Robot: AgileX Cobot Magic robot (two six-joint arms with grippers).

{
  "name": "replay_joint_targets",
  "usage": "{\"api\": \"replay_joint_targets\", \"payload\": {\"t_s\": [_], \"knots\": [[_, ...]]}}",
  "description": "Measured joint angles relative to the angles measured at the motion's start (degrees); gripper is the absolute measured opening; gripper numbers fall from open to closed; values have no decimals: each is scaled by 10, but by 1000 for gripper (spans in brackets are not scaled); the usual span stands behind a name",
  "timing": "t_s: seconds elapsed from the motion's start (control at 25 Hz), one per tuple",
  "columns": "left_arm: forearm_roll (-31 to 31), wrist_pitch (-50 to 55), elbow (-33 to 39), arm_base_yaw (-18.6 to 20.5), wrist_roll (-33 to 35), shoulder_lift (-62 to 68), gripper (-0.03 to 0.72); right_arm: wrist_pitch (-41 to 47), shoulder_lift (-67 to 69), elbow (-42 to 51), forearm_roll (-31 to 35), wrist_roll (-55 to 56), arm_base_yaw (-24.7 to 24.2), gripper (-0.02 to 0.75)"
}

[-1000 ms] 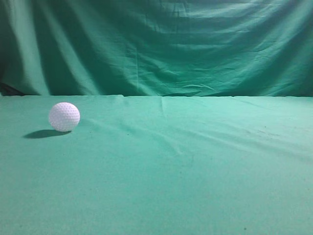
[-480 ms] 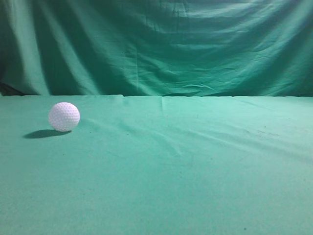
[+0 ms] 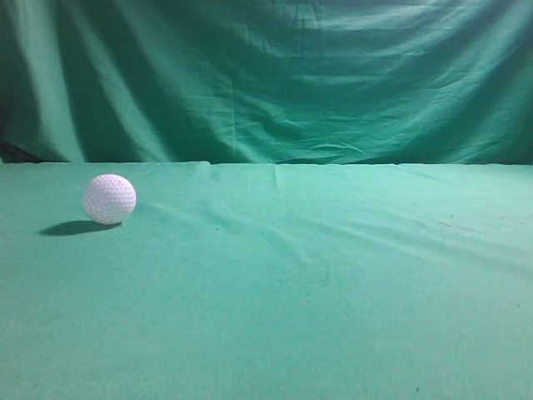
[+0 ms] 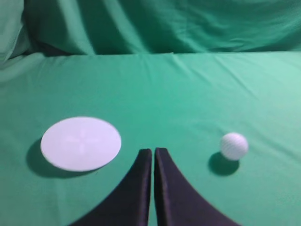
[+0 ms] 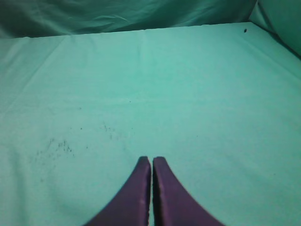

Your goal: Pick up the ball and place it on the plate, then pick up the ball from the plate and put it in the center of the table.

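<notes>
From my left wrist camera, the small white dimpled golf ball (image 4: 234,146) rests on the green cloth surface (image 4: 178,94), right of my clenched, empty left fingers (image 4: 143,162); the flat white round plate (image 4: 81,143) lies well apart, left. My right fingers (image 5: 146,167) are clenched, empty.

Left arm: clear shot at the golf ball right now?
Probably yes. The golf ball sits alone on open table, right of the shut left gripper; the plate lies on the other side.
</notes>
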Motion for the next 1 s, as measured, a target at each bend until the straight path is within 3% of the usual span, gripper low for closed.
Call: {"api": "replay_joint_targets", "payload": {"t_s": [0.16, 0.36, 0.64, 1.0], "knots": [[15, -43, 48, 0, -1, 0, 0, 0, 0, 0, 0, 0, 0, 0], [64, -51, 49, 0, -7, 0, 0, 0, 0, 0, 0, 0, 0, 0], [197, -11, 49, 0, -128, 0, 0, 0, 0, 0, 0, 3, 0, 0], [215, 20, 49, 0, -147, 0, 0, 0, 0, 0, 0, 3, 0, 0]]}}
